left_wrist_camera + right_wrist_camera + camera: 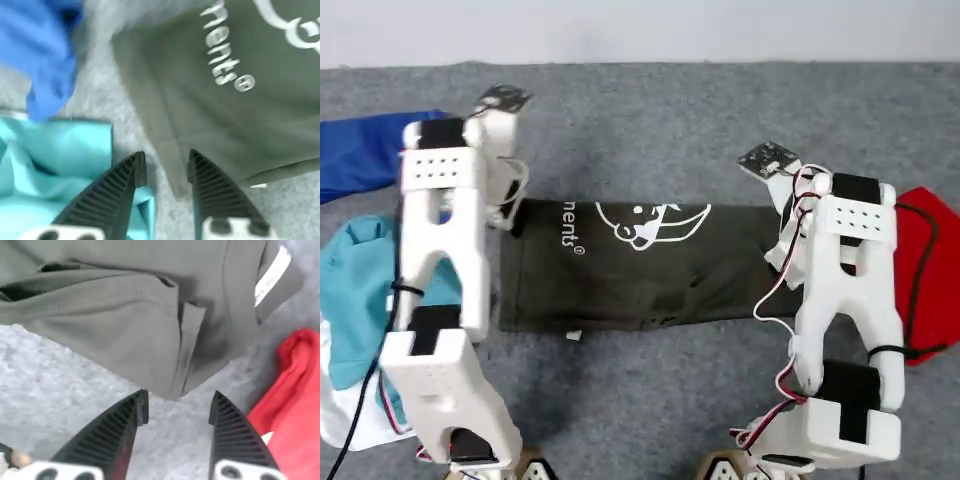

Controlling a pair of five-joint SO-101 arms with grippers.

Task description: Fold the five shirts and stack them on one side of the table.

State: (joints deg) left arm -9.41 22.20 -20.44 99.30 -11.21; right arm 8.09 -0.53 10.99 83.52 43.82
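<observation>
Carpet, grey, covers the worktop (670,400). The left end effector (166,161) and right end effector (180,401) hang with jaws apart, holding nothing, over opposite ends of the dark shirt (640,270), folded mid-worktop, white lettering on it. A teal shirt (355,280) and red shirt (932,270) flank it; a pale wall (640,30) stands behind.

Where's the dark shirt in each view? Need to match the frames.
High view: dark shirt lies flat mid-table, between the two arms.
Left wrist view: its printed end sits just ahead of the open left fingers, beside the teal shirt.
Right wrist view: its folded corner sits just ahead of the open right fingers, next to the red shirt.
Shared landmark: the grey table.
</observation>
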